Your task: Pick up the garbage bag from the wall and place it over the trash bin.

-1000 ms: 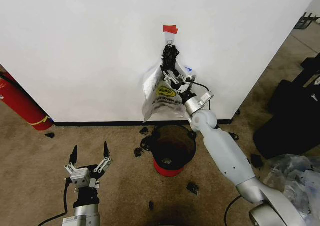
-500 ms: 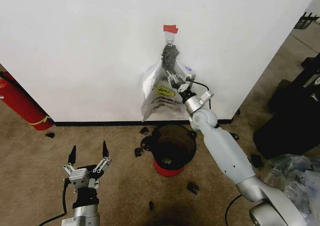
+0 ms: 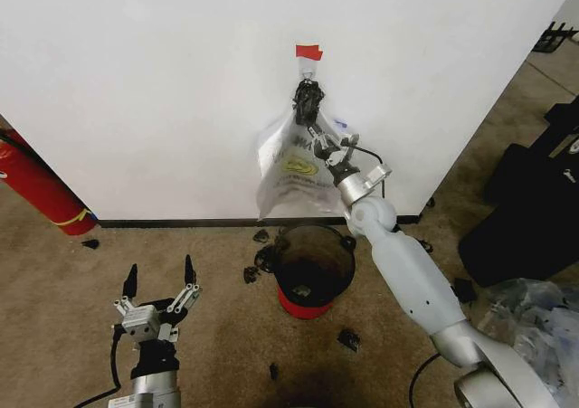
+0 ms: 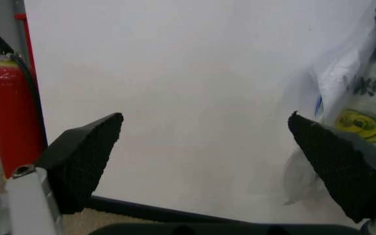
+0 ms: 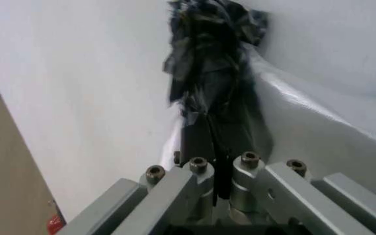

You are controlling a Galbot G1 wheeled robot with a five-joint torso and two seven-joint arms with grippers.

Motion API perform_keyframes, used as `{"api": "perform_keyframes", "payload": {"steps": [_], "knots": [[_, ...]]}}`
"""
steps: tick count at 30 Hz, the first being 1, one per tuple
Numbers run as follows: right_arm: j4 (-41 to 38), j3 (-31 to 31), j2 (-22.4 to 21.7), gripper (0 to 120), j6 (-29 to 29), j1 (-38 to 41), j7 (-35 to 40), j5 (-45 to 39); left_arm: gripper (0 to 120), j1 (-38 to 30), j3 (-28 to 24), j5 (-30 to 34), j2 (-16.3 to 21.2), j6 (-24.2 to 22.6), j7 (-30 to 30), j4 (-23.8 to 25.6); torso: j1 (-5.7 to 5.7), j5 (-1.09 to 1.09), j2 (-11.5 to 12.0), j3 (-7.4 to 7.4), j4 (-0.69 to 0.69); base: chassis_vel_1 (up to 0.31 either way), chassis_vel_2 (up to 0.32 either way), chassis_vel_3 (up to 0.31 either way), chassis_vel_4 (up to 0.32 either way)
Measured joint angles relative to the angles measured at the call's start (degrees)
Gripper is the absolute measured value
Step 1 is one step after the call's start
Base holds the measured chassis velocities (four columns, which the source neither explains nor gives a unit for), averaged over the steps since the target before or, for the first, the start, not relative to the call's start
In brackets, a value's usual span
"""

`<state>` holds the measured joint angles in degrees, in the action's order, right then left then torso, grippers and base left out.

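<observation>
right claw (image 3: 310, 111) pinching hanging garbage bag (image 3: 291, 168), wall (image 3: 163, 82)

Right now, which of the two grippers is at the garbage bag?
The right gripper: raised at the wall, shut on the black knot at the top of the garbage bag. The left gripper is open, high above the carpet, well left of the trash bin.

Pale grey rounded arm casings, silver wrist joints, black cables, black-tipped metal fingers on each hand.

The crinkly see-through garbage bag (image 3: 291, 168) hangs on the wall above the upright red, black-rimmed trash bin (image 3: 310, 272).
</observation>
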<state>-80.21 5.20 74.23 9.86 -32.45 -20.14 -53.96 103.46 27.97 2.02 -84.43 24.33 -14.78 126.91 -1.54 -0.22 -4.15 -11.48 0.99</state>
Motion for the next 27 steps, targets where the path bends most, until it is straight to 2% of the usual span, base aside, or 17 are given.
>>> {"api": "perform_keyframes", "payload": {"steps": [15,21,27], "knots": [[-15.96,3.79,-3.51,0,0.04,-15.52,0.34,5.34,100,0.14,-1.13,-0.32,0.3,0.55,0.01,-0.36,0.0,0.0,0.0,0.0,0.0,0.0,0.0,0.0,0.0],[-22.45,7.39,-4.37,0,0.58,-24.45,-0.58,9.16,100,0.23,-1.62,-0.18,0.93,1.01,-0.05,-0.43,0.0,0.0,0.0,0.0,0.0,0.0,0.0,0.0,0.0],[-26.72,10.47,-4.69,0,0.96,-29.88,-1.53,11.23,100,0.1,-2.13,0.26,1.87,1.09,-0.08,-0.47,0.0,0.0,0.0,0.0,-0.01,0.0,0.0,0.0,0.0]]}}
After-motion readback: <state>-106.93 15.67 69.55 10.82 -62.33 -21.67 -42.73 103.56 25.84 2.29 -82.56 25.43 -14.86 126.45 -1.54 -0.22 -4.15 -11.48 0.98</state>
